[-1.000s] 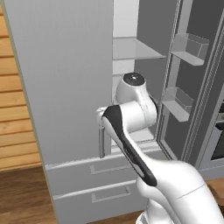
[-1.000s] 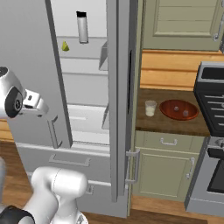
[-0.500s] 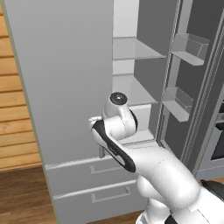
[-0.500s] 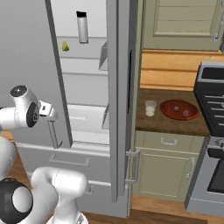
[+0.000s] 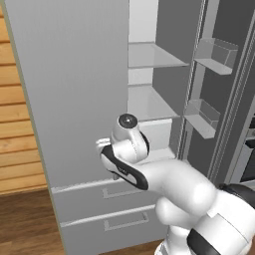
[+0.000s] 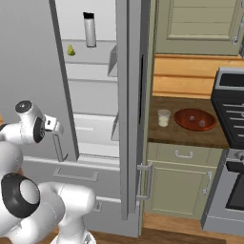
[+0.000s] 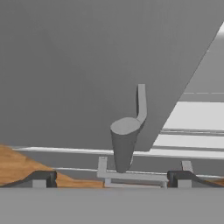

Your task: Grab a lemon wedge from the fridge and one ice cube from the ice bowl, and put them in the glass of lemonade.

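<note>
The fridge (image 6: 28, 71) stands with its left door (image 5: 69, 89) shut. A tiny yellow-green lemon wedge (image 6: 70, 50) lies on an upper white shelf, left of a grey bottle (image 6: 89, 29). My gripper (image 6: 57, 127) is low at the door's edge, beside its slim handle (image 6: 59, 148). In the hand view my gripper (image 7: 111, 177) is open, and the handle's end (image 7: 124, 141) rises ahead, between the two tips and apart from them. The glass of lemonade (image 6: 164, 117) sits on the wooden counter, left of the reddish ice bowl (image 6: 194, 119) with small pale cubes inside.
The fridge's right door (image 6: 129, 109) stands open, edge-on between the shelves and the counter (image 6: 157, 136). Clear door bins (image 5: 214, 52) hang on it. Two drawers (image 5: 99, 199) lie below the shelves. A dark stove (image 6: 231, 124) is at the far right.
The arm has folded lower, and its elbow has dropped and come nearer the cameras. The hand has sunk a little along the left door's edge toward the handle. The gripper stays open.
</note>
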